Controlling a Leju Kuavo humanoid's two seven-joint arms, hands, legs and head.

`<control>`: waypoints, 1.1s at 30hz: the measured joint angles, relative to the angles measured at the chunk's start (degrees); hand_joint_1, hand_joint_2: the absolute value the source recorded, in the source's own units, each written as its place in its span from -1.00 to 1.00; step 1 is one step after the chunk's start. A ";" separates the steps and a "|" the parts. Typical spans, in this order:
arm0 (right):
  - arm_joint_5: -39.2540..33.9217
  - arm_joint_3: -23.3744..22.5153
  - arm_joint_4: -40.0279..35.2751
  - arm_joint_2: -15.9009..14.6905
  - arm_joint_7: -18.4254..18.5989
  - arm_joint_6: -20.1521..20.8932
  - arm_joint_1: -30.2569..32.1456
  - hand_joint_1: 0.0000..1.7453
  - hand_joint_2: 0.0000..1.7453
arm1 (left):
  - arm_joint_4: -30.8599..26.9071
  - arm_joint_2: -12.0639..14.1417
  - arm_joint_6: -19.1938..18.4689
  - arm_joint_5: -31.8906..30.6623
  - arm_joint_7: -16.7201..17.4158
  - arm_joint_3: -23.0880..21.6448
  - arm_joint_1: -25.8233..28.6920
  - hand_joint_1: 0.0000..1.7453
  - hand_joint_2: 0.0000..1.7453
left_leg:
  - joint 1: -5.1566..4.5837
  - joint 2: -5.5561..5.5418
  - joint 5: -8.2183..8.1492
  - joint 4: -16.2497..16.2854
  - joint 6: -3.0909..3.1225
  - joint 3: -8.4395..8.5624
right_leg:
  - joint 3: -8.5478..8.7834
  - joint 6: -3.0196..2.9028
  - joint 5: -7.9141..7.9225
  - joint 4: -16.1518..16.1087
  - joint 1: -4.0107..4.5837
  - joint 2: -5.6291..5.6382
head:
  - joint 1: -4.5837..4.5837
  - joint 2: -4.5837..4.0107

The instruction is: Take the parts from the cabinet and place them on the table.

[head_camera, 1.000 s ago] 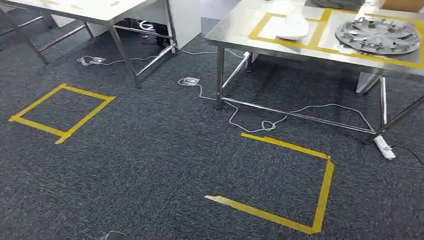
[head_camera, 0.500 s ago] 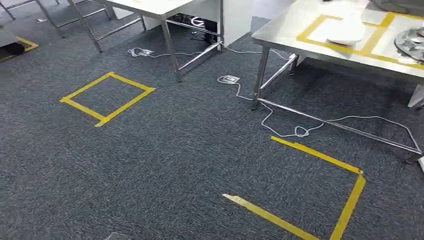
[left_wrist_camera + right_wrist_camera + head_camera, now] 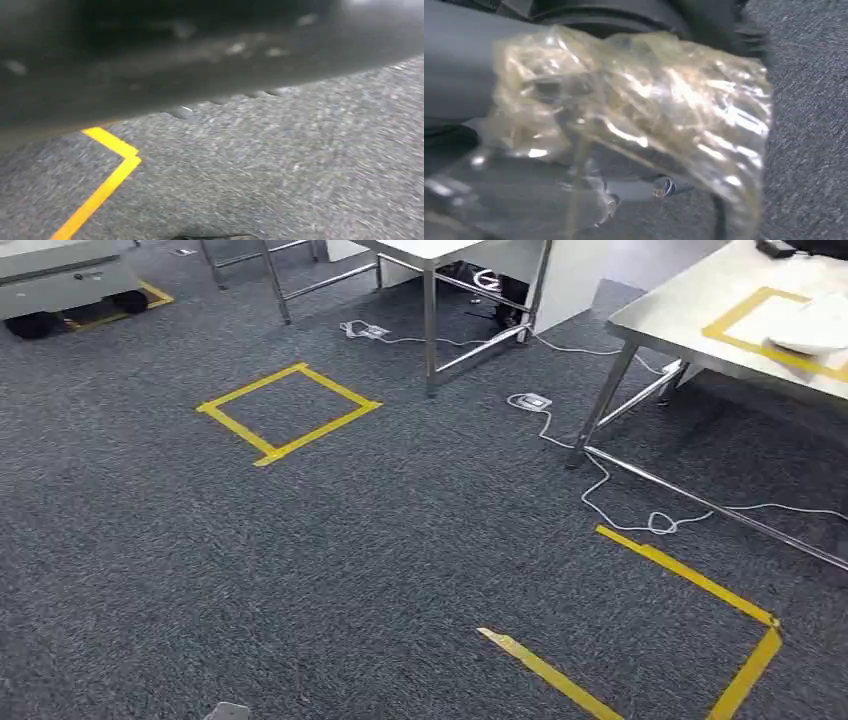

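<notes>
Right hand [image 3: 469, 80] around crinkled bag [image 3: 639, 125]

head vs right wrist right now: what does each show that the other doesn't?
Head view alone: the steel table with its yellow tape outline and a white part, a closed yellow tape square on the floor, white cables, and a wheeled base at far left.

Right wrist view alone: a crinkled clear plastic bag held close against the right robot hand, hiding its fingers.

Both: the dark grey carpet.
</notes>
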 joint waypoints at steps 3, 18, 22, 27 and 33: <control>-0.09 0.02 -0.02 0.00 0.00 0.04 -0.07 -1.00 -1.00 | 0.00 -0.11 0.02 0.00 0.00 0.00 -0.22 -1.00 -1.00 | -0.08 -1.90 1.35 0.07 -1.09 -0.95 | 1.11 -0.22 0.13 -3.62 -0.05 2.24 | -0.02 0.00; -0.13 0.00 -0.07 0.02 0.00 0.07 -0.07 -1.00 -1.00 | 0.20 -0.04 0.44 -0.13 0.22 0.00 -0.34 -1.00 -1.00 | 0.39 9.18 -6.62 -2.01 -2.37 9.02 | -3.43 -0.92 4.31 -2.74 1.00 -10.35 | -0.72 0.02; -0.13 0.00 -0.07 0.04 0.00 0.07 -0.51 -1.00 -1.00 | 0.20 -0.18 0.57 -0.04 0.72 0.00 0.36 -1.00 -1.00 | 0.54 7.09 -5.38 -2.66 -0.50 7.98 | -4.62 0.52 2.82 -1.14 0.40 -6.06 | -0.64 0.00; -0.11 0.00 -0.07 0.04 0.04 -0.02 0.31 -1.00 -1.00 | 0.20 -0.13 0.66 0.02 0.81 0.00 0.02 -1.00 -1.00 | -0.10 2.99 -4.02 -2.49 0.27 6.33 | -12.04 0.34 -4.46 16.23 0.40 -2.21 | -0.48 0.00; -0.13 0.04 -0.07 0.04 0.02 -0.17 0.17 -1.00 -1.00 | 0.20 -0.22 0.68 0.02 0.85 0.00 -0.26 -1.00 -1.00 | -0.22 -1.42 -3.89 -1.03 -0.72 5.05 | -2.57 -0.66 3.05 -2.36 0.16 2.87 | -0.48 0.00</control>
